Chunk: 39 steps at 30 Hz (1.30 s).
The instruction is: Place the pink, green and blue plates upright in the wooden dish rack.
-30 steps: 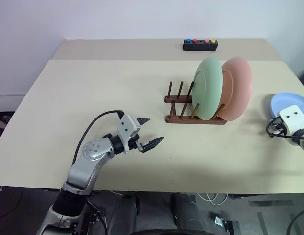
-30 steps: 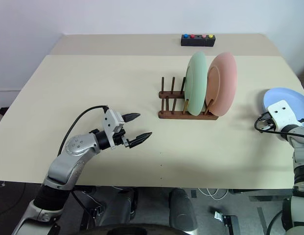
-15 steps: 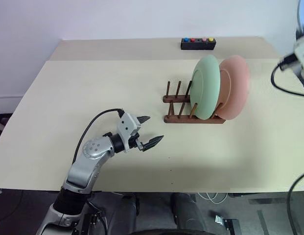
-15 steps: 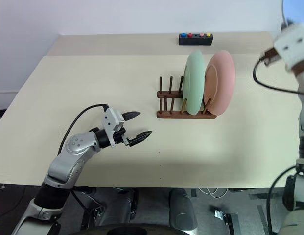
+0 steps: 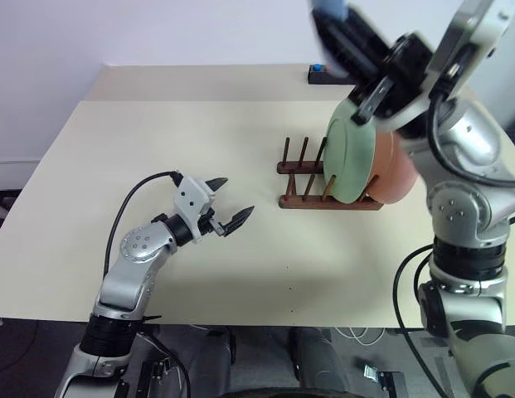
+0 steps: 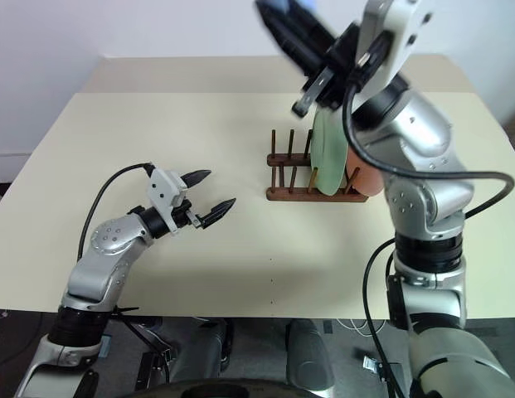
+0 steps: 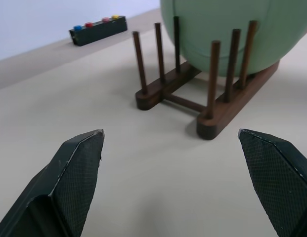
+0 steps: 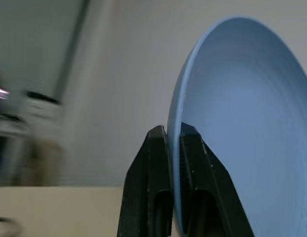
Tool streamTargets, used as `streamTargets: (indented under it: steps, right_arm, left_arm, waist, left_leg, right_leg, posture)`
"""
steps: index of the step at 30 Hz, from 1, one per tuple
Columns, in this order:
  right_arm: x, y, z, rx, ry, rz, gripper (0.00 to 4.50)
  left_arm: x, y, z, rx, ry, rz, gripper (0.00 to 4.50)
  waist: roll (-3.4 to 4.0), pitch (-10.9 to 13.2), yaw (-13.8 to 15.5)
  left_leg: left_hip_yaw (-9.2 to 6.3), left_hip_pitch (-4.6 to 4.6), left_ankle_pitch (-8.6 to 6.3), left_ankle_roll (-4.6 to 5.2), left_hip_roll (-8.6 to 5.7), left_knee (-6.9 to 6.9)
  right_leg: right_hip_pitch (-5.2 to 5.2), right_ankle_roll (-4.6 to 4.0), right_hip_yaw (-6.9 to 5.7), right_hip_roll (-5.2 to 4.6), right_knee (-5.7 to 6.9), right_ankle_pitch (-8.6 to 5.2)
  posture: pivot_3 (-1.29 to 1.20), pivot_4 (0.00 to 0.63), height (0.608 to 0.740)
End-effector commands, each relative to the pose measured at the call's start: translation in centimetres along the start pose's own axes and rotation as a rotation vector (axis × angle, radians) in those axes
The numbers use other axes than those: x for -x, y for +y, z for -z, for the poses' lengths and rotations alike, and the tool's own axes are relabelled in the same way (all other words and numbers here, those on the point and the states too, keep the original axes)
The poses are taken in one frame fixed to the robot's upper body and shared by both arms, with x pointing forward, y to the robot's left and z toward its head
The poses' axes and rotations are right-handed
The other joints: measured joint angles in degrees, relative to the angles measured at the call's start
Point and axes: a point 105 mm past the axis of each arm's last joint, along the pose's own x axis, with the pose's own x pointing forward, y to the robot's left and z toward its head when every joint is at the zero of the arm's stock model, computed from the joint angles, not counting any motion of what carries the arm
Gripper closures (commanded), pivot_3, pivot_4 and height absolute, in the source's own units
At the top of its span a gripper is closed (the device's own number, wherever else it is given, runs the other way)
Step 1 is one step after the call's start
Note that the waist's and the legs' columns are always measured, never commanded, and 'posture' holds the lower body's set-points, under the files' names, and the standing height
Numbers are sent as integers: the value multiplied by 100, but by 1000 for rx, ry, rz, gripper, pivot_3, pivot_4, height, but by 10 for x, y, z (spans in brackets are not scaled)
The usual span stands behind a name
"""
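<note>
Two plates racked, and we carry the third above the wooden dish rack (image 5: 330, 177).

We hold the blue plate (image 8: 242, 128) by its rim, the right gripper (image 8: 173, 143) pinched tight on the edge and raised high over the rack — at the top of the left eye view we catch just a blue sliver of it. The green plate (image 5: 351, 149) stands upright between the pegs near the rack's right end, with the pink plate (image 5: 396, 170) just behind it. Empty pegs remain on the green plate's left. The left gripper (image 5: 224, 203) hovers well to the left of the rack, jaws spread wide and holding nothing. We judge this the carry step of the last plate; next we must bring it down edge-first into a free slot — without knocking the green plate.
</note>
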Motion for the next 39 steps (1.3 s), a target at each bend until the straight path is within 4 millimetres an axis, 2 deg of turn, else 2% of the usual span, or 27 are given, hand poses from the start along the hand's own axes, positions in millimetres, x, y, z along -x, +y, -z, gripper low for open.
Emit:
streamTargets:
  steps: [1,4,7,11,25,34,35,37,39]
  right_arm:
    - [-1,18,9,-279,-37,15,4475]
    - [6,14,35,-388,32,123,4475]
    - [12,10,47,-433,73,185,4475]
    - [21,1,52,-492,75,256,4475]
    - [36,-5,67,-585,105,377,4475]
    - [40,-7,71,-630,107,395,4475]
    - [40,-7,71,-633,108,395,3795]
    - [40,-6,71,-635,108,395,3029]
    - [40,-6,71,-631,110,394,1946]
  left_arm:
    - [9,8,-5,-32,-14,-35,0]
    - [12,11,-4,-39,-5,-45,0]
    - [13,11,-3,-37,-4,-43,0]
    - [11,9,-3,-36,-3,-34,0]
    - [10,4,-5,-14,-21,14,0]
    - [14,0,-5,-6,-17,29,0]
    - [14,0,-5,-6,-16,28,0]
    - [14,0,-5,-6,-16,27,0]
    - [15,-1,-4,-5,-15,28,0]
  waist:
    - [-3,-2,-18]
    - [-2,-2,-30]
    - [-2,-2,-29]
    - [-2,-2,-49]
    - [-2,-2,-66]
    - [-2,-2,-70]
    - [-2,-2,-70]
    - [-2,-2,-70]
    - [-2,-2,-70]
  left_leg:
    - [0,1,0,0,1,-1]
    - [0,-1,0,0,2,-3]
    - [2,-11,0,0,1,1]
    - [1,-12,0,0,1,-4]
    - [2,-12,0,0,1,-6]
    - [2,-12,0,0,2,-7]
    - [2,-12,0,0,2,-7]
    - [2,-12,0,0,2,-7]
    - [2,-12,0,0,2,-7]
  right_leg:
    - [0,0,0,2,1,0]
    - [-10,-1,1,3,9,0]
    - [-20,-1,1,2,10,0]
    - [-25,-1,1,3,11,0]
    - [-26,-1,1,4,10,0]
    - [-27,-1,2,4,10,-1]
    - [-27,-1,1,4,10,-1]
    - [-27,-1,1,4,10,-1]
    - [-27,-1,1,4,10,-1]
  posture:
    - [0,150,734]
    - [0,150,734]
    - [0,150,734]
    - [0,150,734]
    - [0,150,734]
    - [0,150,734]
    - [0,150,734]
    - [0,150,734]
    - [0,150,734]
